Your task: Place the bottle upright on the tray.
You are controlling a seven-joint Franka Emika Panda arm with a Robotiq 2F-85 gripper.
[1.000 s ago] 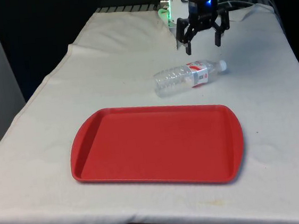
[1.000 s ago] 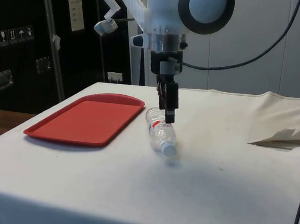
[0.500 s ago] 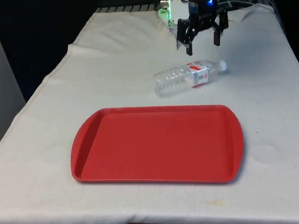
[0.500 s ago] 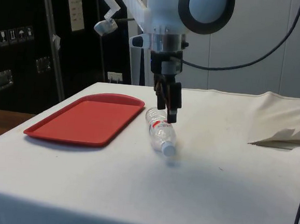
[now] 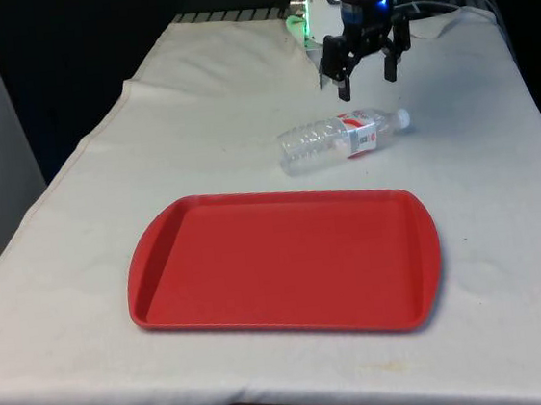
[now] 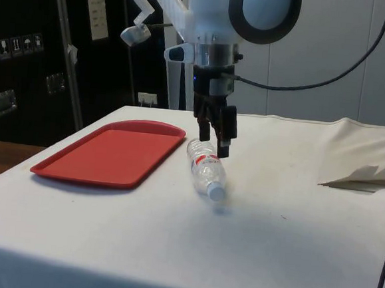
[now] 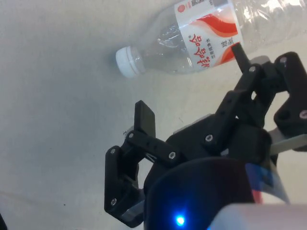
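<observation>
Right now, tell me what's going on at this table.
The robot's pincer hangs open above a clear plastic bottle that lies on its side on the white cloth, apart from it. The red tray sits nearby with nothing on it. The bottle has not yet been grasped.

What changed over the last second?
The gripper stayed at the same height above the bottle and turned about its own axis; its jaws stayed open and took hold of nothing. The bottle stayed lying on its side on the cloth, beside the tray, which stayed put.
</observation>
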